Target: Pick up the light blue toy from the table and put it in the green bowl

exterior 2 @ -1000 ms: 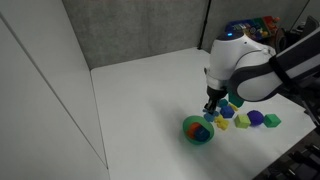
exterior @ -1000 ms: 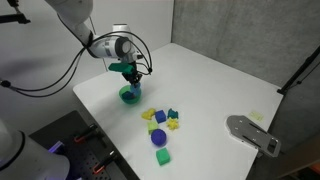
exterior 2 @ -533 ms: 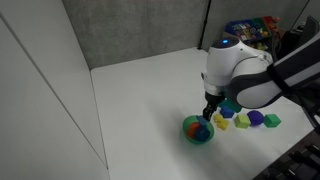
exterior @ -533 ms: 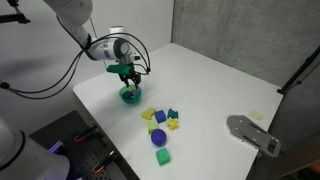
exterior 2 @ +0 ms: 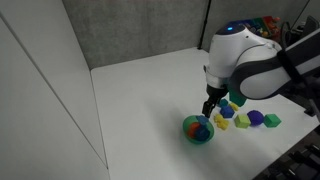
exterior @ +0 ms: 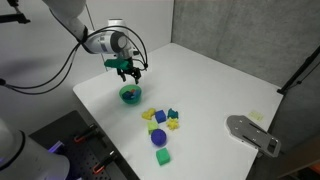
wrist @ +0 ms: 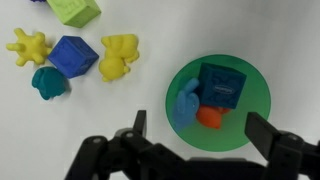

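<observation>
The green bowl (wrist: pixel 252 108) lies right under my gripper (wrist: pixel 200 135), which hangs open above it with nothing between its fingers (wrist: pixel 138 126). Inside the bowl the light blue toy (wrist: pixel 185 103) rests against a darker blue block (wrist: pixel 218 84) and a small orange piece (wrist: pixel 210 118). In both exterior views the gripper (exterior: pixel 128 70) (exterior 2: pixel 210 108) is a short way above the bowl (exterior: pixel 130 95) (exterior 2: pixel 191 134), clear of its rim.
Loose toys lie beside the bowl: two yellow pieces (wrist: pixel 28 46) (wrist: pixel 119 55), a blue block (wrist: pixel 73 56), a teal piece (wrist: pixel 49 82), a green block (wrist: pixel 75 10). A purple ball (exterior: pixel 158 138) and a grey device (exterior: pixel 252 133) sit nearer the table's front.
The jaws have gone from shut to open and the gripper has risen a little above the bowl. The light blue toy now lies free in the bowl.
</observation>
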`<state>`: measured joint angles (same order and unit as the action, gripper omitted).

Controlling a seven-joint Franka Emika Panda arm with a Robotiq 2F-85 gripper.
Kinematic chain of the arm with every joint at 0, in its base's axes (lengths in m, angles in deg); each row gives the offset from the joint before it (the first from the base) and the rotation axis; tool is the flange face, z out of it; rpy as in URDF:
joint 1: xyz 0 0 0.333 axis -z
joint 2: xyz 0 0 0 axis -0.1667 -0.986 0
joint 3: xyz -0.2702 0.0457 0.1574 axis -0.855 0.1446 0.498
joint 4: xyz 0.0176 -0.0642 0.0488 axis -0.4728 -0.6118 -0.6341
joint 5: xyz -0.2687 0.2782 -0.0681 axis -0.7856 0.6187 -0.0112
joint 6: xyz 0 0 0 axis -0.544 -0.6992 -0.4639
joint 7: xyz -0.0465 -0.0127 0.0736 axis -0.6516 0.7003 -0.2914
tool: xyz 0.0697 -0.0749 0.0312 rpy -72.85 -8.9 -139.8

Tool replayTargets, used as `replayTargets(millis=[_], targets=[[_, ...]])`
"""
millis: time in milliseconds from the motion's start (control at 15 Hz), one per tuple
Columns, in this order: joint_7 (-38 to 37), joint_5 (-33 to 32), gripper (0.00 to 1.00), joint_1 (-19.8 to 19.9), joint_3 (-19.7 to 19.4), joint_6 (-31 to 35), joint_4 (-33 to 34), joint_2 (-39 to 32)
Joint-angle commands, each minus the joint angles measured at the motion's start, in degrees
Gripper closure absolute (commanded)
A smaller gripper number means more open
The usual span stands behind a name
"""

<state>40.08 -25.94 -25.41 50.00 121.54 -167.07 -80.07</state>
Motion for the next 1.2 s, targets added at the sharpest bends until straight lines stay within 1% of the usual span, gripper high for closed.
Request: replayTargets(millis=[0, 200, 400, 667, 867, 1133], targets=[[1.3, 3.4, 0.0, 3.0, 0.8, -2.8, -3.6, 6.7], [3.7, 7.2, 0.0, 6.4, 0.4, -4.2, -5.7, 10.6], [8.7, 12.0, 0.0, 10.8, -0.4, -5.7, -8.0, 14.6], [14.0, 16.5, 0.0, 15.0, -2.4, -11.5, -9.4, 20.6], [14.6, 16.0, 0.0, 16.3, -3.6, -18.6, -9.2, 25.2], [14.1, 14.9, 0.0, 16.4, -4.0, -26.2, -9.1, 32.4]])
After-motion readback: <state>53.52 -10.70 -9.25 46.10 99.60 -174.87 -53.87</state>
